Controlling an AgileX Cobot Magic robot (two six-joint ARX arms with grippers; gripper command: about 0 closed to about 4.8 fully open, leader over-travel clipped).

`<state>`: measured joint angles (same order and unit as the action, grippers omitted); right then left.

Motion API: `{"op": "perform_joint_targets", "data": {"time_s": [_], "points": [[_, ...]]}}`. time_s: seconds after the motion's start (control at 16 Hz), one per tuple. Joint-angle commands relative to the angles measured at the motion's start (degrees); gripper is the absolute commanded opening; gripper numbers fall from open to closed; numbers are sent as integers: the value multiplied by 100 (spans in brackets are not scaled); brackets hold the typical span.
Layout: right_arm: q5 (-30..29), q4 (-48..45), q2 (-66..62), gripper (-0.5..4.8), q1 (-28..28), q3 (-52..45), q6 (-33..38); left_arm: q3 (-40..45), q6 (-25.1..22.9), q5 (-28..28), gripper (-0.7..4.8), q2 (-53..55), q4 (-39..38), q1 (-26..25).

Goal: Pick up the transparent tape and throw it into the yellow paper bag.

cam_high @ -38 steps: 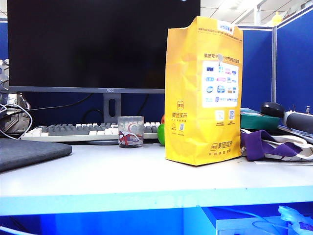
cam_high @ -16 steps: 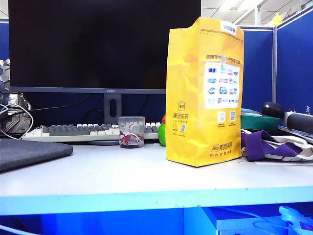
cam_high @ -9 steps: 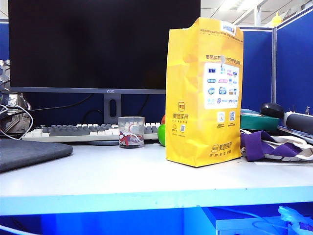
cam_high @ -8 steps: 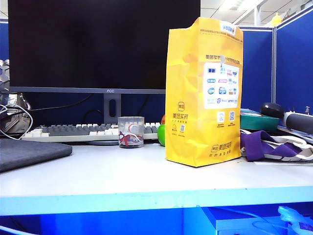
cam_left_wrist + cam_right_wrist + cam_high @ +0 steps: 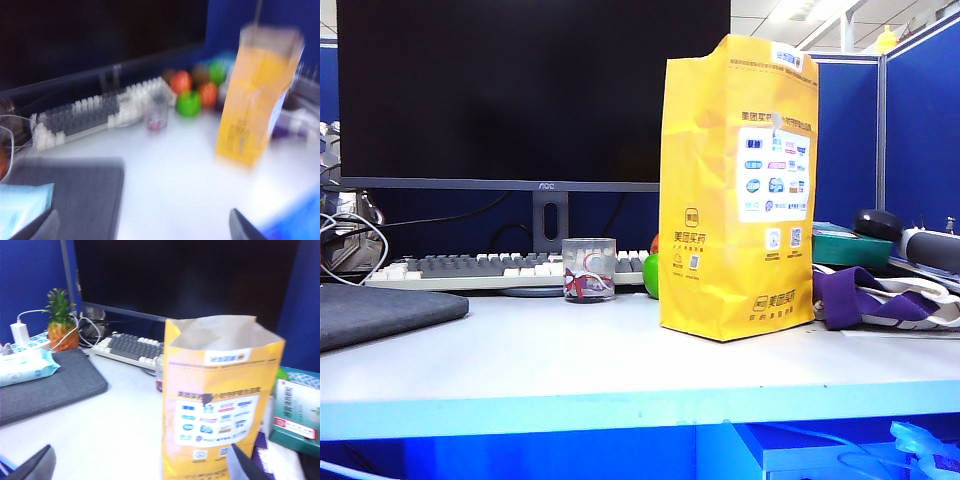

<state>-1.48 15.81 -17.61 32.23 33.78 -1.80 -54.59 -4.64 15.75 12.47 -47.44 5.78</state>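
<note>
The yellow paper bag [image 5: 738, 190] stands upright on the white desk, right of centre, with its mouth open at the top [image 5: 220, 332]. The transparent tape is out of view in every frame. Neither arm shows in the exterior view. In the blurred left wrist view my left gripper [image 5: 142, 222] is open above the desk, well back from the bag [image 5: 255, 110], with nothing between its fingertips [image 5: 244, 229]. My right gripper [image 5: 140, 457] is open too, close in front of the bag [image 5: 220, 405], with one fingertip [image 5: 241, 465] before the bag's lower face.
A glass cup [image 5: 588, 269] stands before the keyboard [image 5: 470, 268] and monitor [image 5: 530, 90]. A grey pad [image 5: 380, 312] lies at left, a purple cloth [image 5: 865, 298] and green box [image 5: 295, 415] at right. Coloured balls [image 5: 190, 102] and a pineapple [image 5: 62, 322] sit behind, and a wipes pack [image 5: 25, 367] lies on the pad.
</note>
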Motion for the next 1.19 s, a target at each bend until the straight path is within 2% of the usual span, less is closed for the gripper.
{"op": "perform_joint_targets", "data": {"time_s": [0.06,0.19,0.44,0.5,0.62,0.69,0.94,1.0,1.19], "points": [[44,-435,-9,479,4,-334,31,570,284,-225,479,-761,831,4],[48,-1163,-44,479,4,-964,31,907,520,-444,479,-918,1043,4],[55,-2555,-31,479,-4,-1996,26,1386,831,-437,479,-868,1067,4],[87,-2658,-26,479,-4,-2072,28,1423,835,-389,479,-868,1082,4],[162,-2496,-24,479,-2,-2072,35,1429,1209,-393,479,-872,1123,4],[140,-2455,-24,479,7,-2072,74,1534,964,-317,479,-870,1266,4],[164,-2483,-24,479,2,-2072,219,2004,883,-304,479,-881,1631,4],[146,-2481,-24,479,4,-2072,219,2015,1399,-304,479,-881,1419,4],[153,-2472,-24,479,4,-2072,219,2017,1432,-282,479,-881,1309,4]]}}
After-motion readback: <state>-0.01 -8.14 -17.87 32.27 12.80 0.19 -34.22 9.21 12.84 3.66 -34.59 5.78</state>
